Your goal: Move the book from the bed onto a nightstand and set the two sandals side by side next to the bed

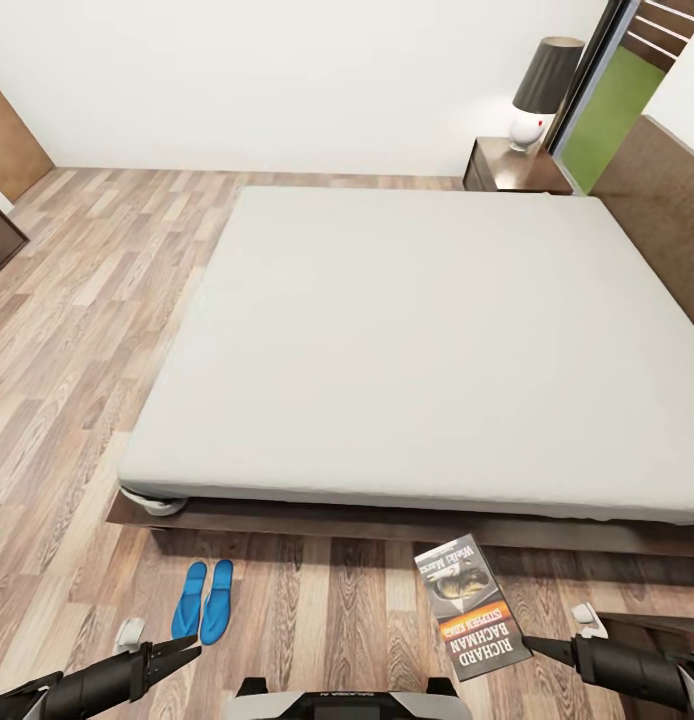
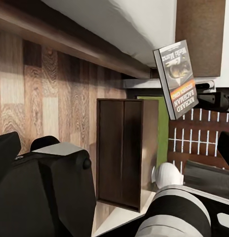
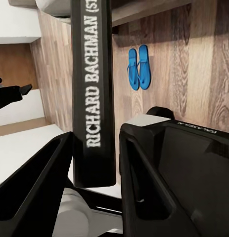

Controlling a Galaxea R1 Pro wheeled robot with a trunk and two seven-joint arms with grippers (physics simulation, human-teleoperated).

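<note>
Orange-banded book (image 1: 470,607) clamped between right tool (image 1: 540,645) fingers, above floor.

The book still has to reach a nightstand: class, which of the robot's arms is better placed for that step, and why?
The right. The right gripper already clamps the book, off the bed, and a nightstand edge shows just beside that arm. The left gripper is open and empty, over by the sandals.

Home bedroom, large bed (image 1: 417,340), nightstand (image 1: 512,168), lamp (image 1: 542,92)
</note>
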